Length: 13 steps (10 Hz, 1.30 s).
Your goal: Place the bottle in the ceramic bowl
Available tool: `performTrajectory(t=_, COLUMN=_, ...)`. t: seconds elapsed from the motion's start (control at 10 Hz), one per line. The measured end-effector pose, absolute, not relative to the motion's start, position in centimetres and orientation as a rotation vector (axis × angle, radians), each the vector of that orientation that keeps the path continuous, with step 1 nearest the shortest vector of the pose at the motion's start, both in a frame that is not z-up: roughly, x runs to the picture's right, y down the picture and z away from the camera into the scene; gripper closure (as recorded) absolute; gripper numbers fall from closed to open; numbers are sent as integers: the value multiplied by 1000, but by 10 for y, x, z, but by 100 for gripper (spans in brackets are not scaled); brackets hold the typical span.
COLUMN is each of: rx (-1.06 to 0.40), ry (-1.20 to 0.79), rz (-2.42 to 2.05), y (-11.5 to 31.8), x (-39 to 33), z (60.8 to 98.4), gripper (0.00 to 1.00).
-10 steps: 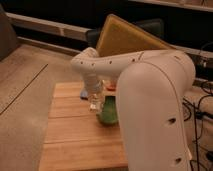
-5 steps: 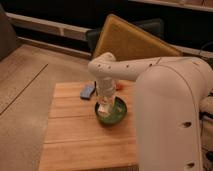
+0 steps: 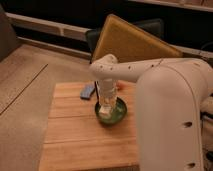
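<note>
The green ceramic bowl [image 3: 116, 115] sits on the wooden table [image 3: 75, 135], right of centre. The white arm reaches down from the right and my gripper [image 3: 105, 107] hangs directly over the bowl's inside. A pale, whitish bottle [image 3: 106, 111] shows at the gripper's tip, upright and low in the bowl. The arm's wrist hides most of the bottle and the bowl's left part.
A flat blue-grey object [image 3: 88, 91] lies on the table behind and left of the bowl. A tan cushion [image 3: 127, 42] leans on a dark chair behind the table. The robot's white body [image 3: 172, 120] fills the right side. Floor lies to the left.
The arm has swung right from the table's back left over the bowl and dropped lower, bringing the bottle down into it.
</note>
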<state>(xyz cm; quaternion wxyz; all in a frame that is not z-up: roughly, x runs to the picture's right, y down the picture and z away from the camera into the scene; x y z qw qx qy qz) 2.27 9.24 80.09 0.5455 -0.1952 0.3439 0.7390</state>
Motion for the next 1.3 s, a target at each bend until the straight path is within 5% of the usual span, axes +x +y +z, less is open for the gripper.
performTrajectory(t=0.6, rx=-464, ry=814, rz=1749, y=92, x=21, z=801, gripper=32)
performTrajectory(t=1.3, rx=-465, ry=816, rz=1749, y=93, x=21, z=801, gripper=30)
